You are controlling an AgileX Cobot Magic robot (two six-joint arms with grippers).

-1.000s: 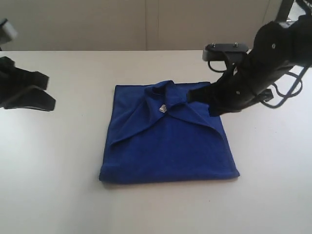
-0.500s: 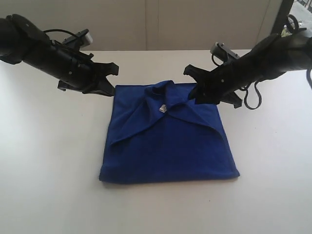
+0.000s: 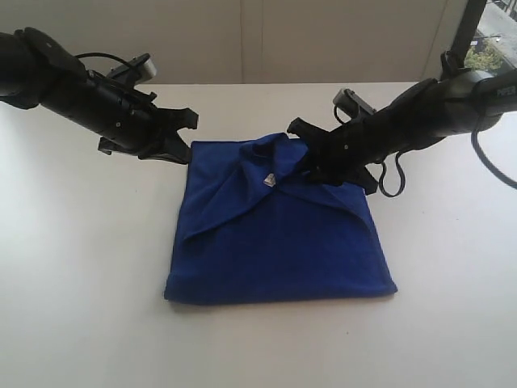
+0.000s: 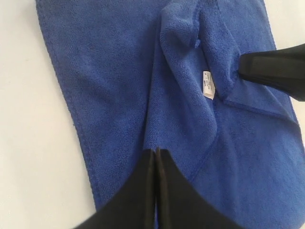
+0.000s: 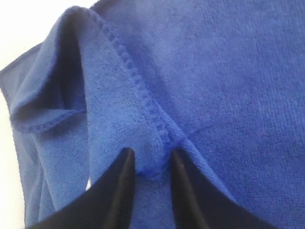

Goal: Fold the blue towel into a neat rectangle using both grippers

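The blue towel [image 3: 275, 242] lies flat on the white table, its two far corners out square and the cloth between them creased toward the small white tag [image 3: 271, 179]. My left gripper [image 3: 182, 153] hovers at the towel's far left corner. In the left wrist view it [image 4: 156, 151] is shut, tips over plush cloth [image 4: 109, 71], nothing pinched. My right gripper [image 3: 305, 158] rests on the creased cloth right of the tag. The right wrist view shows it [image 5: 151, 157] open, its fingers [image 5: 121, 176] straddling a raised bit of stitched hem [image 5: 143, 95].
The white table [image 3: 81, 283] stretches around the towel on all sides. A pale wall [image 3: 242, 40] runs behind its far edge. A black cable [image 3: 392, 174] loops off the right arm beside the towel's far right corner.
The left arm swung in from the far left to the towel's far left corner, then stayed. The right gripper slid inward over the towel's right side, and its jaws parted.
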